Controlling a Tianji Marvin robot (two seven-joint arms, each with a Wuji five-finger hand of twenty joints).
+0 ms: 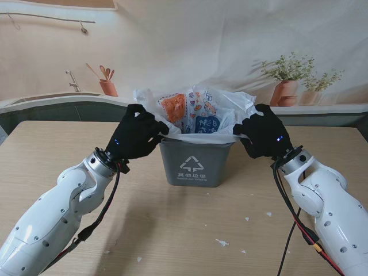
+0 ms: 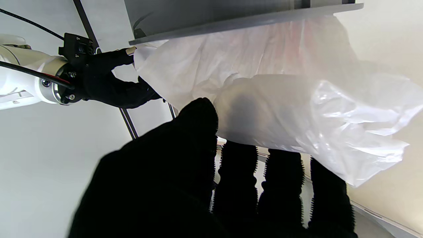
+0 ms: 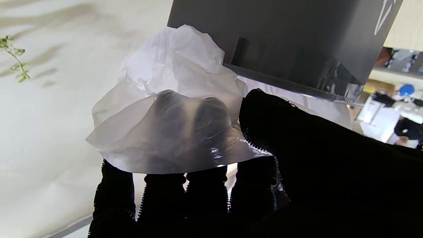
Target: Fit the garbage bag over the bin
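Note:
A grey bin [image 1: 195, 164] with a white recycling mark stands mid-table. A thin white garbage bag [image 1: 198, 112] with a colourful printed bag inside billows out of its mouth. My left hand [image 1: 135, 140], black-gloved, pinches the bag's edge at the bin's left rim. My right hand [image 1: 264, 138] grips the bag at the right rim. In the left wrist view the fingers [image 2: 236, 178] reach under the bag [image 2: 281, 99], thumb on its outside, with the bin rim [image 2: 244, 21] beyond. In the right wrist view fingertips show through the bag [image 3: 172, 122] beside the bin wall [image 3: 281, 39].
Small white scraps [image 1: 222, 242] lie on the wooden table [image 1: 190, 230] nearer to me than the bin. A counter [image 1: 69, 106] with a sink, a utensil pot [image 1: 108, 86] and potted plants [image 1: 287, 83] runs behind the table.

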